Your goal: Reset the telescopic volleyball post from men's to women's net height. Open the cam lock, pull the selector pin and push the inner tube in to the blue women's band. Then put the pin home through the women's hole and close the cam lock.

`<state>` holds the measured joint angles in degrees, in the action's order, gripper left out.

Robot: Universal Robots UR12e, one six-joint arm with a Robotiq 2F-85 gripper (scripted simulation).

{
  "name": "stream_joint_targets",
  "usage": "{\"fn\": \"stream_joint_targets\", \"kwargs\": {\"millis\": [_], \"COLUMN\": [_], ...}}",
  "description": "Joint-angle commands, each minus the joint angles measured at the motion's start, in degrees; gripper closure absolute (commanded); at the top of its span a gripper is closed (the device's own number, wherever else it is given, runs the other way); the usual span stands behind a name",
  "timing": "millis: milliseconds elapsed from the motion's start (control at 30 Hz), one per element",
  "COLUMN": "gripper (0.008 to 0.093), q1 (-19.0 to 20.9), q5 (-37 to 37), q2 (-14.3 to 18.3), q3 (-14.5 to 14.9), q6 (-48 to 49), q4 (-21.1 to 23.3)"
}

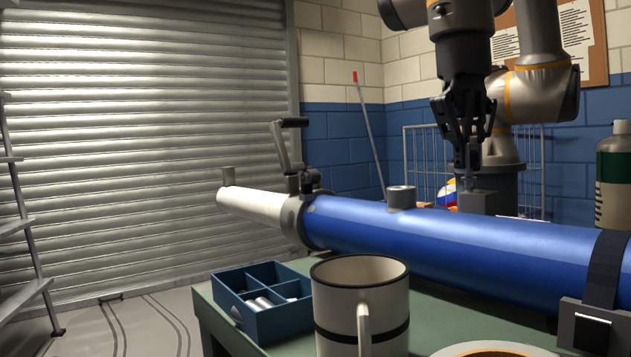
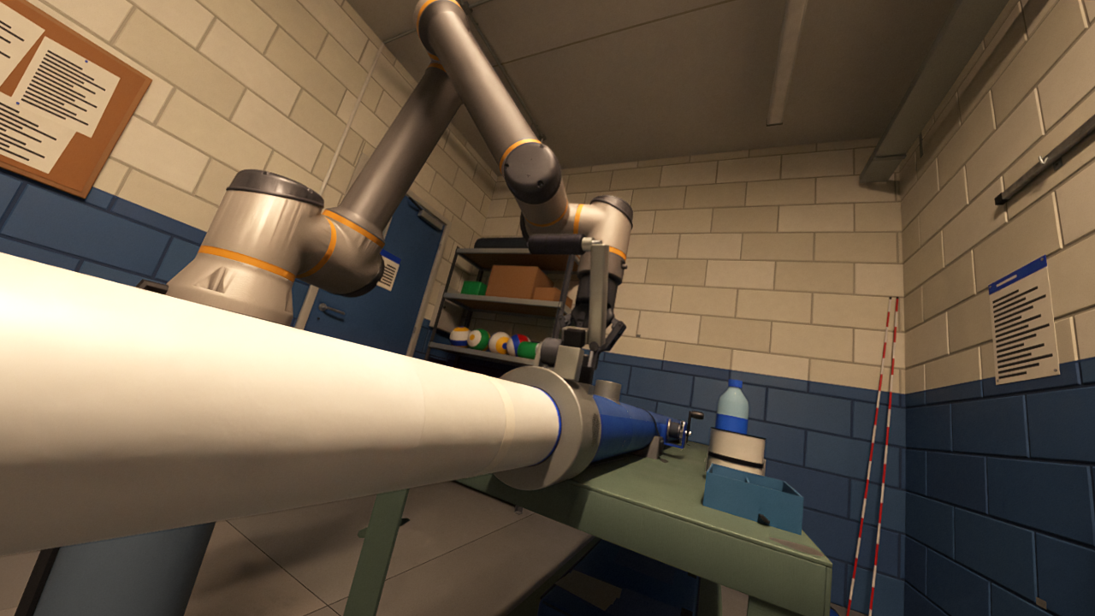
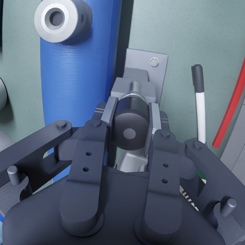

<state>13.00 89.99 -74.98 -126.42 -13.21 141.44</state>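
The selector pin (image 3: 130,128) stands upright in a grey holder block (image 1: 477,201) on the bench, just behind the blue outer tube (image 1: 443,247). I grip the pin's dark knob in my gripper (image 1: 468,166), which points straight down over the block. The grey pin boss (image 1: 401,198) on top of the blue tube is empty, its hole open (image 3: 56,19). The white inner tube (image 1: 250,205) sticks out of the grey collar (image 2: 555,437). The cam lock lever (image 1: 283,143) stands raised above the collar.
Behind the bench are a roller shutter (image 1: 141,132) and a blue-and-cream block wall. A mug (image 1: 361,303) and a blue parts tray (image 1: 261,298) sit at the bench's front. A bottle (image 1: 613,177) stands at the right. A marker pen (image 3: 198,100) lies near the holder.
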Motion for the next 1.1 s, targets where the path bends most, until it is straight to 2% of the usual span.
{"fn": "stream_joint_targets", "kwargs": {"millis": [0,667,1067], "gripper": [0.0934,0.0934,0.0934], "q1": [0.0,0.0,0.0], "q5": [0.0,0.0,0.0], "q2": [-0.1,-1.2,-3.9], "q3": [0.1,0.4,1.5], "q6": [0.0,0.0,0.0], "q4": [-0.1,-1.5,-5.3]}}
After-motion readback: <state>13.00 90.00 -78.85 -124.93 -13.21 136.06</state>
